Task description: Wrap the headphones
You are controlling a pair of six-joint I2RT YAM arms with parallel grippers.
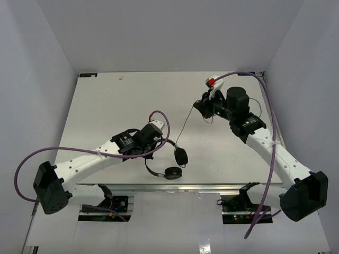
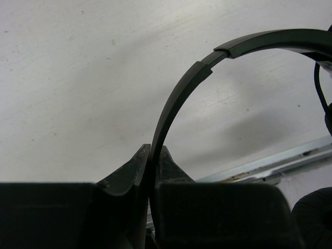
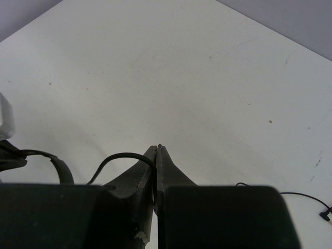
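The black headphones are held up near the table's front edge, with two round earcups (image 1: 180,157) side by side and a thin headband (image 1: 150,168) curving left. My left gripper (image 1: 149,155) is shut on the headband (image 2: 181,93), which arches up and right from the jaws in the left wrist view; one earcup (image 2: 315,218) shows at the lower right. The thin cord (image 1: 184,124) runs from the earcups up to my right gripper (image 1: 203,110), which is shut on it. In the right wrist view the cord (image 3: 119,155) loops left out of the closed jaws, and its plug end (image 3: 327,215) lies at the right.
The white table (image 1: 116,106) has walls on three sides. Its metal front rail (image 2: 290,158) lies just past the headphones. Thick purple cables (image 1: 267,106) hang from both arms. A red and white part (image 1: 212,81) sits above the right wrist.
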